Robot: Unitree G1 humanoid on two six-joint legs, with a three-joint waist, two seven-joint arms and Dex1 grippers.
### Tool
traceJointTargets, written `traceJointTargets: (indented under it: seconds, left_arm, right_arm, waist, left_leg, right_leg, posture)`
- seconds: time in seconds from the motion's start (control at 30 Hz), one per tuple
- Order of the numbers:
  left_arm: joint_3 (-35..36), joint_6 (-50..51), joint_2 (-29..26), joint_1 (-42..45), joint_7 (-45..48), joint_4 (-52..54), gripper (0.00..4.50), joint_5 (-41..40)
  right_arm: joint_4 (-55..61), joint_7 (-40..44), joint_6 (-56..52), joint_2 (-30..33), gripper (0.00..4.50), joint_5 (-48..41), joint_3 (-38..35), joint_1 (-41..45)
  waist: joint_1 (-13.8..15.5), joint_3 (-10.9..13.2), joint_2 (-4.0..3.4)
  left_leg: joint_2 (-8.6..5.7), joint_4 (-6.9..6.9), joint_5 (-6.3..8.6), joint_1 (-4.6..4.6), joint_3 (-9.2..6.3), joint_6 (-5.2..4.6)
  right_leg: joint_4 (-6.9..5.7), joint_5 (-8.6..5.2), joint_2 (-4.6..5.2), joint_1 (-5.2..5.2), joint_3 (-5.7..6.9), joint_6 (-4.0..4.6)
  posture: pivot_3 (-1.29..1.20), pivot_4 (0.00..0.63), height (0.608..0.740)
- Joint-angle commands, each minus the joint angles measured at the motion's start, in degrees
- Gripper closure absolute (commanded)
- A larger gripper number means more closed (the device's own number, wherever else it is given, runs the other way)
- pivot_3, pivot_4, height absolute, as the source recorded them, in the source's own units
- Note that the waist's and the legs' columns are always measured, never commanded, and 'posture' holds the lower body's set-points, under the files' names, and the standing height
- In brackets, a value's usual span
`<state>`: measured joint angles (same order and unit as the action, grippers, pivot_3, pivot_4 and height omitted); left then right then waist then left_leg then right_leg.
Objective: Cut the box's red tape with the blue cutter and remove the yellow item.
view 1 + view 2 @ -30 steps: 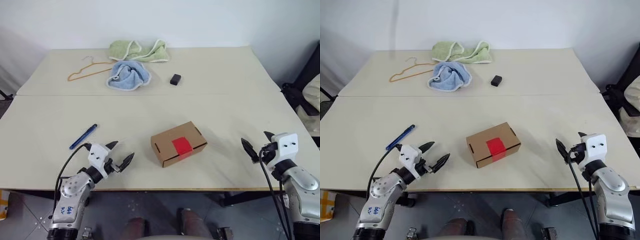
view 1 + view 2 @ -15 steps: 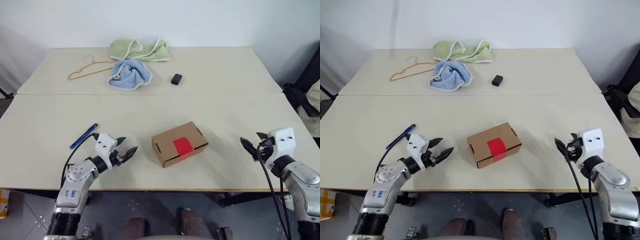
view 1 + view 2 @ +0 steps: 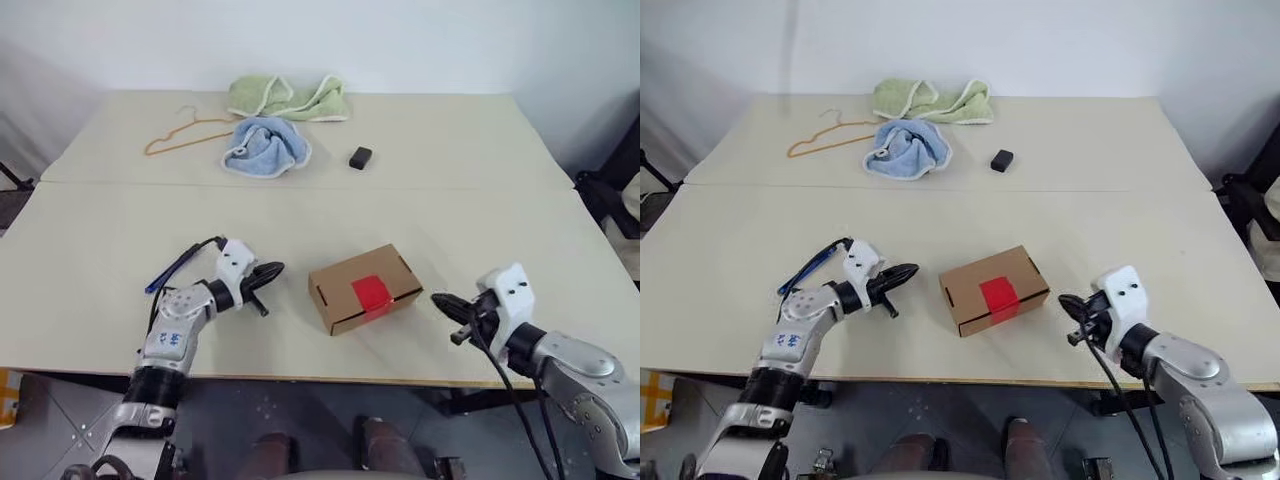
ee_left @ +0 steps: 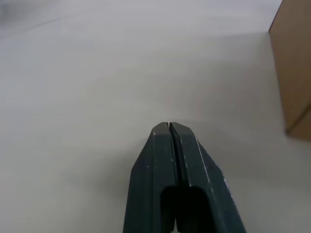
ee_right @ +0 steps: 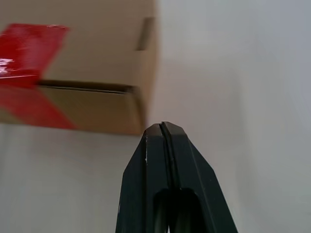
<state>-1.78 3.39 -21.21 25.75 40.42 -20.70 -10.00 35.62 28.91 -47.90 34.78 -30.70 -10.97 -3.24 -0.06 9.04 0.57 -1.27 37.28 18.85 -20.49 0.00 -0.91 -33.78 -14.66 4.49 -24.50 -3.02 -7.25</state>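
Note:
The brown box [image 3: 363, 287] lies closed near the table's front middle, with the red tape [image 3: 371, 293] across its flap edge. The blue cutter [image 3: 170, 271] rests on the table to the left, partly behind my left arm. My left gripper [image 3: 274, 270] is shut and empty, a short gap left of the box, pointing at it. My right gripper [image 3: 441, 301] is shut and empty, a little to the right of the box. In the right wrist view the box [image 5: 97, 73] and tape [image 5: 29, 48] lie just beyond the closed fingers [image 5: 165, 145]. The yellow item is on the floor at the lower left.
At the back of the table lie a green towel [image 3: 288, 98], a blue cloth [image 3: 266, 146], an orange wire hanger [image 3: 185, 135] and a small black block [image 3: 360, 157]. A seam runs across the table [image 3: 480, 200] behind the box.
Both grippers have shut from open. The left hand moved forward and right toward the box, past the cutter. The right hand swung left toward the box's right end.

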Motion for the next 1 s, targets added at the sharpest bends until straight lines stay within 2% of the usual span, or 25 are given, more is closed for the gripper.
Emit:
traceJointTargets:
  seconds: [0.03, 0.17, 0.43, 0.63, 0.8, 1.0]
  left_arm:
    - [-1.37, -1.86, 1.33, 2.48, 2.58, -2.6, 4.48, 0.15]
    - [-3.37, -3.28, 3.3, 5.09, 4.97, -6.11, 4.48, 1.32]
    - [-5.83, -1.37, 4.74, 6.41, 8.69, -5.47, 4.48, 1.79]
    - [-6.63, 5.08, 4.57, 5.95, 12.03, -0.41, 4.48, -0.21]
    - [-6.84, 8.78, 4.33, 5.52, 12.72, 2.86, 4.48, -0.39]
    - [-7.62, 11.74, 4.83, 4.97, 13.36, 6.27, 4.48, -0.89]
  right_arm:
    - [0.6, -0.62, -1.42, -0.24, 4.5, -0.78, 1.89, 2.39]
    - [-2.62, 0.33, -1.76, 0.22, 4.5, 0.05, 5.0, 6.17]
    - [-11.32, 1.17, 4.43, 0.41, 4.5, 4.98, 6.91, 13.12]
    - [-18.73, 2.67, 6.32, 0.17, 4.5, 6.93, 7.72, 20.84]
    - [-20.63, 3.94, 4.23, -1.58, 4.5, 5.4, 8.96, 27.28]
    - [-27.87, 6.81, 7.67, -3.11, 4.5, 8.73, 13.4, 34.47]
  waist:
    - [0.01, 0.01, 0.02]
    - [0.27, 0.03, 0.05]
    - [0.2, 0.04, 0.07]
    - [0.16, 0.04, 0.06]
    - [0.06, 0.04, 0.05]
    - [-0.03, 0.05, 0.03]
  left_leg:
    - [-0.01, 0.01, 0.01, -0.02, 0.0, 0.0]
    - [-0.07, 0.08, 0.02, -0.08, -0.01, -0.04]
    - [-0.08, 0.12, 0.03, -0.28, -0.23, -0.05]
    - [-0.08, 0.35, 0.03, -0.66, -0.48, -0.03]
    - [-0.08, 0.4, 0.02, -0.78, -0.54, 0.01]
    - [-0.08, 0.47, -0.05, -0.82, -0.57, 0.17]
  right_leg:
    - [0.01, 0.0, 0.0, -0.01, 0.01, 0.0]
    - [0.05, 0.02, 0.05, -0.02, 0.38, -0.03]
    - [0.07, 0.02, 0.08, -0.04, 0.77, -0.03]
    - [-0.04, 0.02, 0.08, -0.21, 1.0, -0.03]
    - [-0.04, 0.02, 0.08, -0.24, 1.06, -0.03]
    - [-0.04, 0.02, 0.08, -0.24, 1.1, -0.03]
  posture:
    - [0.0, 0.15, 0.74]
    - [0.0, 0.15, 0.74]
    - [0.0, 0.15, 0.74]
    - [0.0, 0.15, 0.74]
    - [0.0, 0.15, 0.74]
    - [0.0, 0.15, 0.74]
